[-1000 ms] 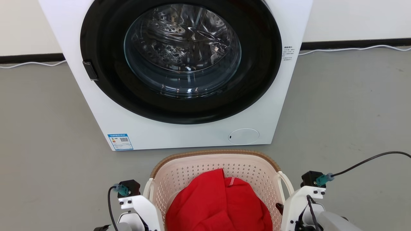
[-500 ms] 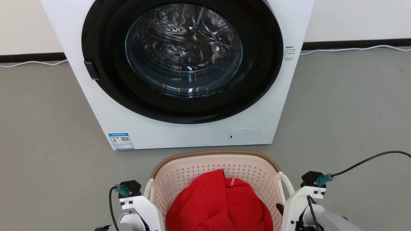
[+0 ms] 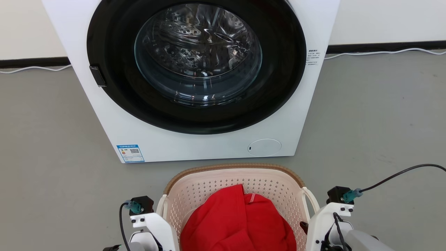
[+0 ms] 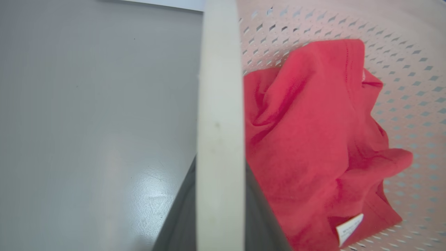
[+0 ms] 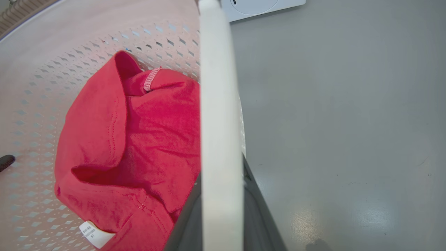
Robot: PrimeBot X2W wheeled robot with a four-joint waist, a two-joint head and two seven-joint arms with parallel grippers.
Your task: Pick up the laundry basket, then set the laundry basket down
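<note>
1. here, clamped with the left gripper (image 4: 219, 162) on the left handle (image 4: 219, 87) of the laundry basket (image 3: 209, 188): dark fingers (image 4: 181, 216) pressed against both sides of the white strip, so closed on it rather than spread.
2. likewise clamped with the right gripper (image 5: 222, 165) on the right handle (image 5: 216, 87), one finger on each side, touching.
3. holding the basket squarely between the two grippers, far rim ahead of them and near the foot of the washing machine (image 3: 195, 146).
4. gripped at both loops, most likely to share the load and prevent tipping to one side; sensible with a soft heap inside.
5. carrying a red garment (image 3: 237, 223) bunched in the bottom, on the inner side of each gripper, with a white tag (image 4: 348, 228) showing low down.
6. impossible to tell whether lifted off the grey floor (image 3: 366, 122) or resting on it; judged as somewhere between the pick-up and the set-down.
7. counted: one basket, two handles, two grippers, one red garment as far as visible, one tag, one washing machine, one white cable (image 3: 376, 53) on the floor well ahead of the grippers, one black cable (image 3: 400, 174) leading off beside the right gripper's wrist.
</note>
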